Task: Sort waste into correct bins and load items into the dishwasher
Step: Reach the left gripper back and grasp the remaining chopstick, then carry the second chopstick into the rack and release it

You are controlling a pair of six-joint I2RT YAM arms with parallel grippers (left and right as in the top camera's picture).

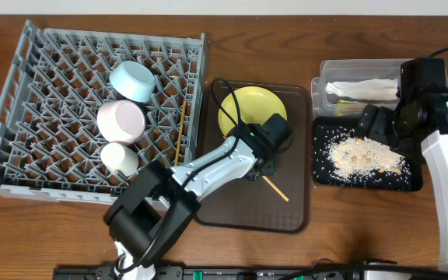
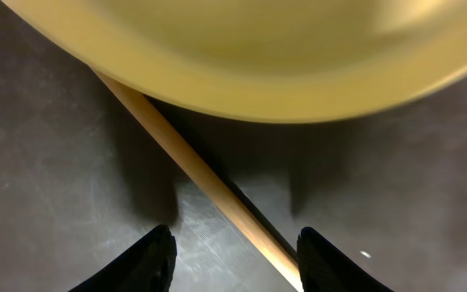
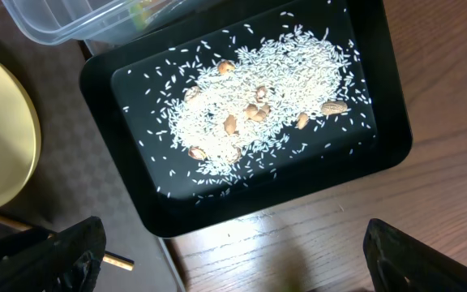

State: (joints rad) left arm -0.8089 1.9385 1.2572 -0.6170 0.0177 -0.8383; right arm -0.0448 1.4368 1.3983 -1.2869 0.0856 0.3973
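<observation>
The left arm [image 1: 201, 171] stretched diagonally from the near side. The left gripper [image 2: 233, 259] pointed down, fingers apart astride the chopstick [image 2: 209, 186] on the brown tray [image 2: 55, 162], beside the yellow plate [image 2: 282, 49]. The right gripper [image 3: 237, 251], spread wide, hovered over the black tray [image 3: 371, 146] holding rice [image 3: 258, 105].

Plate [image 2: 242, 57] rim overhangs chopstick [image 2: 209, 186] far end — near end clear on tray [image 2: 55, 162] past left pincer [image 2: 235, 247] fingers.
</observation>
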